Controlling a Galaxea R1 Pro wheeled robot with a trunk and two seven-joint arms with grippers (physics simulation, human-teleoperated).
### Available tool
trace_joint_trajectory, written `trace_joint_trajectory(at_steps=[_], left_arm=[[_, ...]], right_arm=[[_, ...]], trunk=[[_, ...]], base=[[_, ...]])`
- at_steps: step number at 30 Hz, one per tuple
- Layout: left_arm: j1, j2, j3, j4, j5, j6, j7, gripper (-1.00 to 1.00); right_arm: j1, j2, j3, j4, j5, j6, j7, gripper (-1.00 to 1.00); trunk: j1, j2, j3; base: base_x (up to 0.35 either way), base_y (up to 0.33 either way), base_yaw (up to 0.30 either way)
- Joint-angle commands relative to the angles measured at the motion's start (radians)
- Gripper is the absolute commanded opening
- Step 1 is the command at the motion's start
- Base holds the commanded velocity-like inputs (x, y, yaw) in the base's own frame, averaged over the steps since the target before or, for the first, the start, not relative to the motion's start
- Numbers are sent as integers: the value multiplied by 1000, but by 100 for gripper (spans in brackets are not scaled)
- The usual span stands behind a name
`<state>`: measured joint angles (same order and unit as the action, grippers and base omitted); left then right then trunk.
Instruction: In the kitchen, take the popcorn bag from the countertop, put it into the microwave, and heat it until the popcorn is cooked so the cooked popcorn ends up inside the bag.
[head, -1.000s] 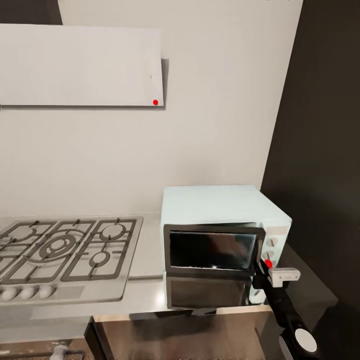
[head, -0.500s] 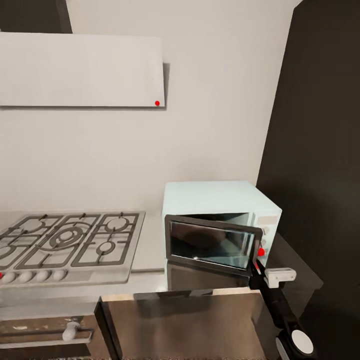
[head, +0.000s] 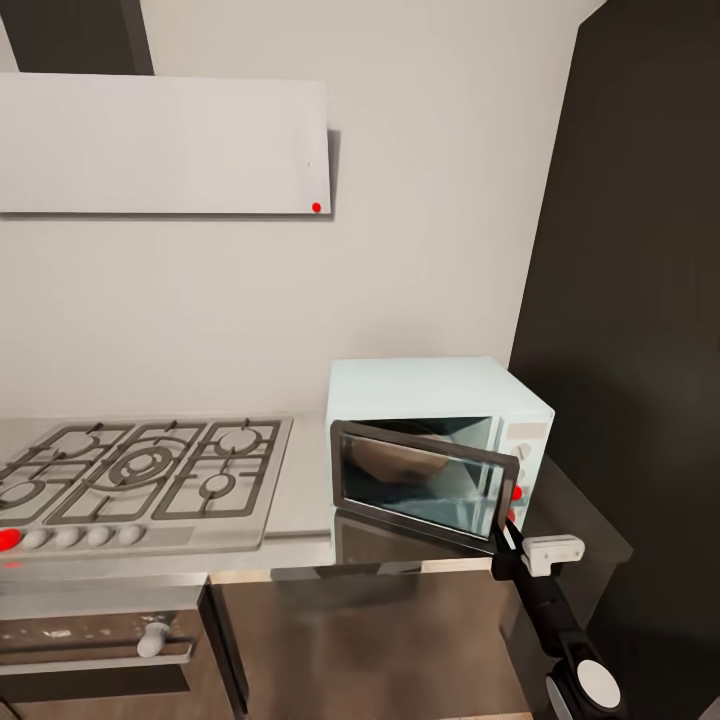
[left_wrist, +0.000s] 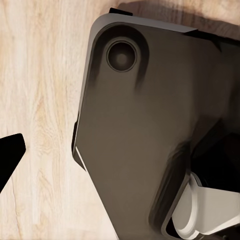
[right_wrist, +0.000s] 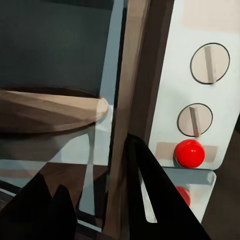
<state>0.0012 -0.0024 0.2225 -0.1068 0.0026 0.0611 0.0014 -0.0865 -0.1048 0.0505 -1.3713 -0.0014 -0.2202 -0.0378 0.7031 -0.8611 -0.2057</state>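
Leftmost, well away from the right gripper (head: 507, 541), the steel gas hob (head: 140, 480) lies set into the countertop (head: 300, 505), a row of pale knobs and one red dot along its front edge; the white hood (head: 160, 143) hangs on the wall above it. Below the counter edge, a dark oven front with a pale round knob (head: 152, 640) is cut off by the frame.

Just left of the gripper and touching it is the microwave door (head: 425, 486) — grey-framed dark glass, swung partly ajar from the pale blue microwave (head: 435, 415). The gripper's dark fingers (right_wrist: 150, 195) sit at the door's free edge, one on each side of the frame as the right wrist view has it, but whether they pinch it I cannot tell. Beyond them on the side panel are two round knobs (right_wrist: 210, 63) and a red button (right_wrist: 189, 153).

Inside, only a brownish round plate (right_wrist: 50, 110) shows through the gap; the glass reflects too much to make out anything else — no popcorn bag can be identified.

Right of the gripper stands a tall dark cabinet (head: 640, 300).

The left wrist view looks down on a dark robot part (left_wrist: 150, 130) over a pale wooden floor (left_wrist: 40, 75); a black fingertip (left_wrist: 9, 155) pokes in at the edge, its spread unreadable.
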Motion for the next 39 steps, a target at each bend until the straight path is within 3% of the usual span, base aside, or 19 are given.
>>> trace_joint_trajectory(at_steps=[1,32,33,39], left_arm=[[0,0,3,-3,0,6,0,100],[0,1,3,-4,0,6,0,100],[0,1,3,-3,0,6,0,100],[0,1,3,-3,0,6,0,100]], right_arm=[[-1,-1,-47,-6,-9,-3,9,-100],[-1,-1,-47,-6,-9,-4,10,-100],[-1,-1,-47,-6,-9,-4,11,100],[-1,-1,-47,-6,-8,-5,13,100]], trunk=[[0,-1,-1],[0,-1,-1],[0,-1,-1],[0,-1,-1]], base=[[0,0,0],[-42,0,0],[0,0,0],[0,0,0]])
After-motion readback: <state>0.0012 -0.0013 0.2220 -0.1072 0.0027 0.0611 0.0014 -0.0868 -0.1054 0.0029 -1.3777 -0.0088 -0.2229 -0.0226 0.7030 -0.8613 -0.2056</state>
